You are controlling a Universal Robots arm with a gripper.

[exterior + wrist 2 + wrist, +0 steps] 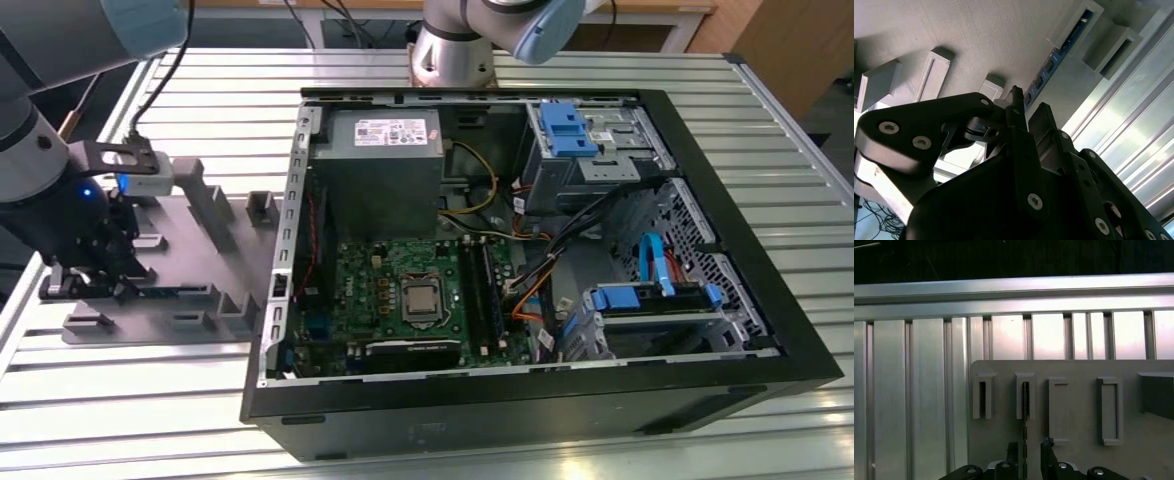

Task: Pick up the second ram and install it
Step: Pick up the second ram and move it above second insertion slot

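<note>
a table [747,150] of ribbed aluminium slats fills the scene, its long grooves running from the exterior view's left to its right. the light lies on the metal in pale, soft bands. in the first wrist view the slats [904,390] glare almost white, with a raised rail [1014,290] along the table's edge and darkness beyond it. in the second wrist view the grooves [1134,135] shine as well. past the table's far edge runs a wooden board [641,6], and at the far right corner stands a brown wooden panel [801,40]. a strip of grey floor [843,130] shows at the exterior view's right.
</note>
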